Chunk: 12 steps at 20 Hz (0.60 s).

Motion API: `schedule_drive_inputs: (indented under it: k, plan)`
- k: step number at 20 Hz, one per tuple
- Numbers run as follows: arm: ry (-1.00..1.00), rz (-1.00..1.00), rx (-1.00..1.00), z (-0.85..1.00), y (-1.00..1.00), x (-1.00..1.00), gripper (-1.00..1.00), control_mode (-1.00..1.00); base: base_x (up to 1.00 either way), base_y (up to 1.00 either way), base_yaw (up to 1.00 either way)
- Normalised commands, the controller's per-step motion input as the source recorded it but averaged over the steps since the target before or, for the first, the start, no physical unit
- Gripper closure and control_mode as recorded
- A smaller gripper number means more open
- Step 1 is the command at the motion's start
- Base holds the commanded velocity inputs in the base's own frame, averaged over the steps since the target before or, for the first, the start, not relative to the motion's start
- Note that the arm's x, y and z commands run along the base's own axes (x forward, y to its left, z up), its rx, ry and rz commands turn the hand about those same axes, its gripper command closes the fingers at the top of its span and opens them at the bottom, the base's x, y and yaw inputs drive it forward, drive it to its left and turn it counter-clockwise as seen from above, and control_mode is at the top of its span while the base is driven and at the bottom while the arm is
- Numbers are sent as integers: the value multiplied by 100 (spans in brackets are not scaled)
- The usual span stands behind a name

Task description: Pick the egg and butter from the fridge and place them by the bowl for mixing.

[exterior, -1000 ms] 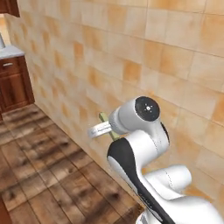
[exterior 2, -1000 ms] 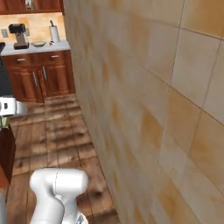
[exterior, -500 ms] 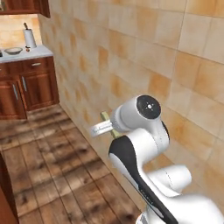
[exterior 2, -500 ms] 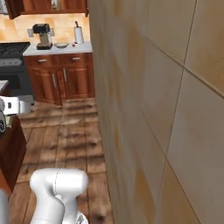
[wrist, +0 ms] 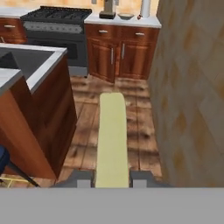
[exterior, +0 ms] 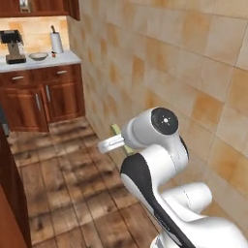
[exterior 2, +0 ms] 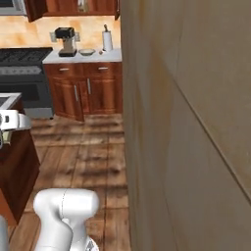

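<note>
One item is in transit right now: the butter, a slim pale yellow-green stick with flat matte faces and squared edges, sits pinched between the gripper tips and pokes straight out ahead of the hand. In the left base view a bit of it peeks out at about 9 o'clock from the arm's big white round joint, the butter end just showing behind it.

So I'd call this the carry leg for the butter, with the drop-off not yet done. The bowl looks to be that shallow round beige dish on the pale countertop at 12 o'clock, between the coffee maker and the paper-towel roll, though it's tiny from here so take that loosely.

Next move probably calls for rolling the base across the plank wood floor toward those reddish wood cabinets, keeping off the glossy tan tiled wall at 3 o'clock, then lowering the stick flat beside the bowl. Can't spot the egg from here.
</note>
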Motion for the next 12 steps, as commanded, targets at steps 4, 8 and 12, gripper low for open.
schedule_drive_inputs:
  k: [4,8,12]
  plan:
    - [0,0,0,0,0,0,100,100,100,0,6]
    - [0,0,0,0,0,0,100,100,100,-3,0]
    - [0,0,0,0,0,0,100,100,100,-1,0]
